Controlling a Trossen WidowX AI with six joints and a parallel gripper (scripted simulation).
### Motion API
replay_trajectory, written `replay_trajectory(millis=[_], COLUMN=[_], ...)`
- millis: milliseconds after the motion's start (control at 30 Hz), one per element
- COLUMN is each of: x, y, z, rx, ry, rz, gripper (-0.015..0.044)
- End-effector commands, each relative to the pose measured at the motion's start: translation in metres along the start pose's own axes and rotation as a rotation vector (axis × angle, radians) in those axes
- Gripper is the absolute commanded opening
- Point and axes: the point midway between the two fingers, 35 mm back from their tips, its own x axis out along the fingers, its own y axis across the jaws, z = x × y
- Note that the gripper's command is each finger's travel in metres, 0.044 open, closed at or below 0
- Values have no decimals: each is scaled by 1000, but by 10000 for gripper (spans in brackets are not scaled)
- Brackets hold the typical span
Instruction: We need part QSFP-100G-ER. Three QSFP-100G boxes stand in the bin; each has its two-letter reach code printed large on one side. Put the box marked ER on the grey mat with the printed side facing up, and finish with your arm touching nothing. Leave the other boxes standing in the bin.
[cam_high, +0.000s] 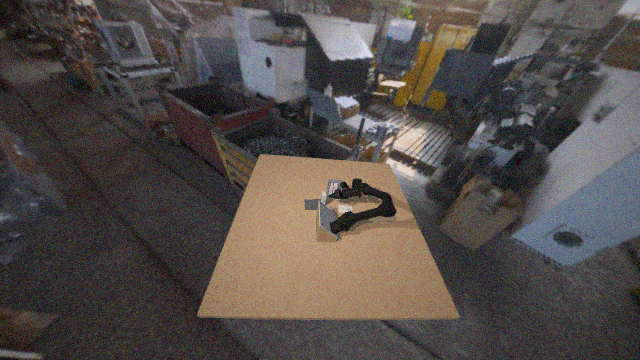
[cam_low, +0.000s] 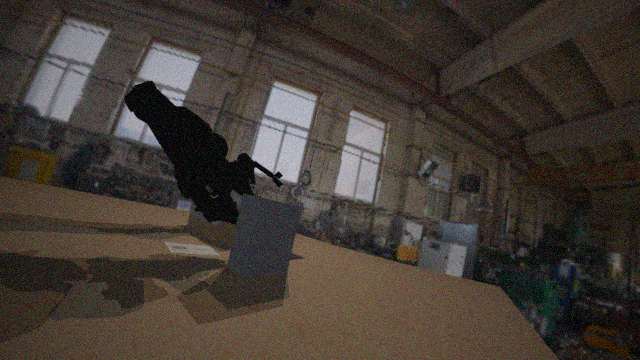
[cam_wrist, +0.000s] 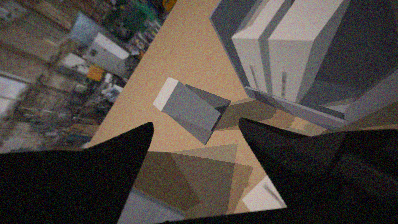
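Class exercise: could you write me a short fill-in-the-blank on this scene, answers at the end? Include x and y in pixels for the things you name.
1. The robot's arm (cam_high: 389, 204) (cam_low: 187, 137) is coloured ____.
2. The wrist view shows ____ pale boxes (cam_high: 334, 187) (cam_wrist: 292, 57) side by side in the grey bin (cam_high: 330, 182) (cam_wrist: 370, 55).
3. With its fingers spread wide, the gripper (cam_high: 333, 195) (cam_low: 227, 217) (cam_wrist: 197, 124) is ____.
4. Between its fingers the gripper holds ____.

Missing words: black; two; open; nothing.
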Motion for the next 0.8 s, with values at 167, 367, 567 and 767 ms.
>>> replay_trajectory(millis=[167,367,567,767], x=[-16,-20,-25,-30], y=[1,3,8,14], z=[6,7,13,19], rx=[2,1,2,2], ry=[-2,-2,-2,-2], rz=[-4,-4,-3,-3], gripper=[440,440,440,440])
